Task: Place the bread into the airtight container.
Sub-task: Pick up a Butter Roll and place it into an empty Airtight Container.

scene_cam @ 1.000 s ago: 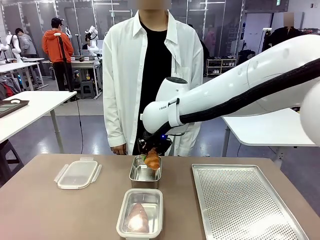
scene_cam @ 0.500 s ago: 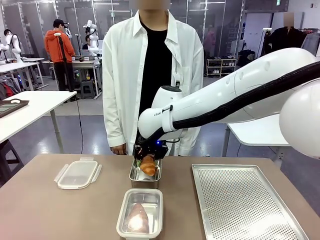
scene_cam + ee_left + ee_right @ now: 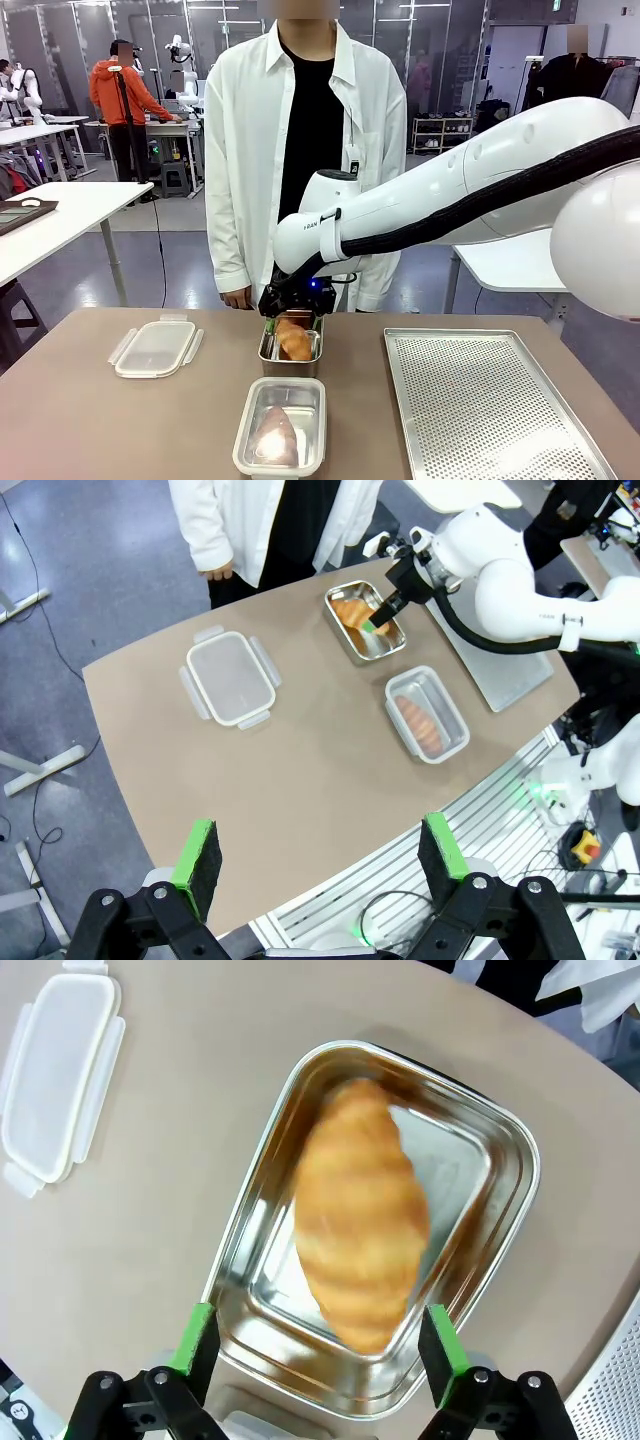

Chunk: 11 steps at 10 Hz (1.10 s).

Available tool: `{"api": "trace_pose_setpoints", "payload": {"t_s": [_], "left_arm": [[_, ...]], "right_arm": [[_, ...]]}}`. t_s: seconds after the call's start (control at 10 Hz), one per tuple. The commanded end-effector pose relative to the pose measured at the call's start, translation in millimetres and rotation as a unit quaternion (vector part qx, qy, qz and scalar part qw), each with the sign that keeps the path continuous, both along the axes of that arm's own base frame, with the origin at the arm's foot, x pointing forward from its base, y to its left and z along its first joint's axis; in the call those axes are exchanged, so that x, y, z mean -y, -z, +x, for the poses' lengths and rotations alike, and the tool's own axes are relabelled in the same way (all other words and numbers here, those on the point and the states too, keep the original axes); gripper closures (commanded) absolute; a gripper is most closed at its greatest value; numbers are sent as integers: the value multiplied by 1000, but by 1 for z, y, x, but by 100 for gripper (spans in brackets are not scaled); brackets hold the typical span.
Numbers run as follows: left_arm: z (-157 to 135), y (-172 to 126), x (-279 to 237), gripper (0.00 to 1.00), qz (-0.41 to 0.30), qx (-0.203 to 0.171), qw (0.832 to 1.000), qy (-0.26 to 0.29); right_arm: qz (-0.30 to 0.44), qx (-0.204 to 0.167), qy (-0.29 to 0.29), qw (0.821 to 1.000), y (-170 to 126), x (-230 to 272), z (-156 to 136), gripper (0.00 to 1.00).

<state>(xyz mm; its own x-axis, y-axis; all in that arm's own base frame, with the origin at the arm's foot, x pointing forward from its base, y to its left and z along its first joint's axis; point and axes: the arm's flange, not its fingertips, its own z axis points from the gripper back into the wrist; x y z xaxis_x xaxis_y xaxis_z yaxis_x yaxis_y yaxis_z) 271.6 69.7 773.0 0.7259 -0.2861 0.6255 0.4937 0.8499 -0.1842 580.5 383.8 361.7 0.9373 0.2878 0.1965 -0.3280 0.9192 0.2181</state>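
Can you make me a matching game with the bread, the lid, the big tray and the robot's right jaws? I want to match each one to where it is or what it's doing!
Things:
1. golden crescent-shaped bread
2. clear plastic clip-on lid
3. big perforated metal tray
4. right gripper

Places or states:
A. jaws open, above the bread
B. lying in the far steel container
C. flat on the table's left side
D. on the table's right side, nothing on it

Pairs: 1-B, 2-C, 3-D, 4-A
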Motion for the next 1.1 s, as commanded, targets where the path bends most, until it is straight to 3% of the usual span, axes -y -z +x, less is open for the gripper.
{"api": "trace_pose_setpoints", "payload": {"t_s": [0.0,1.0], "left_arm": [[-1,0,0,0,-1,2,1000,12],[-1,0,0,0,-1,2,1000,12]], "right_arm": [[-15,1,2,1000,-4,2,0,0],[0,0,0,1000,0,0,0,0]]}}
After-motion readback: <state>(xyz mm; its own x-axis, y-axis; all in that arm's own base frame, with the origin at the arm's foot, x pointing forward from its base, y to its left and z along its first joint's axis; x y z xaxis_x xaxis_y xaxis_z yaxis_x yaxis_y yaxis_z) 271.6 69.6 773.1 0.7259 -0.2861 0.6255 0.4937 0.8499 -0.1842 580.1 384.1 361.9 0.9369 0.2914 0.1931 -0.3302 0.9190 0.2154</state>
